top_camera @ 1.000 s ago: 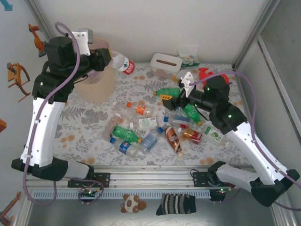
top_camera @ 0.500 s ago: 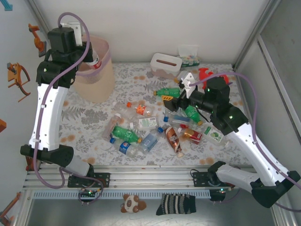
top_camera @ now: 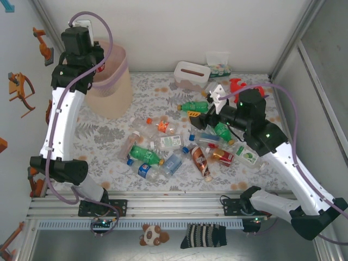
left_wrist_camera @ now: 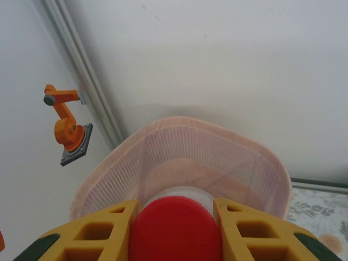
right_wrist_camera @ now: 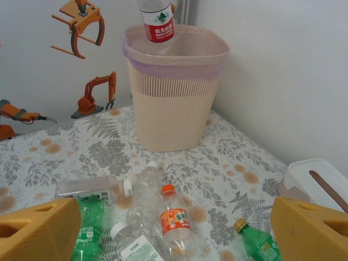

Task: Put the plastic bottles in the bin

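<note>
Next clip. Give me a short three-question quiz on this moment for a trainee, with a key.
1. True or false: the left hand is shut on a red-capped bottle hanging over the mouth of the bin.
2. The right hand, above the bottles lying on the table, is: A) open and holding nothing; B) shut on a green bottle; C) shut on a toy.
3. Fill in: the bag liner folded over the bin's rim is ____.

Key: 1 true; 2 A; 3 pink.
</note>
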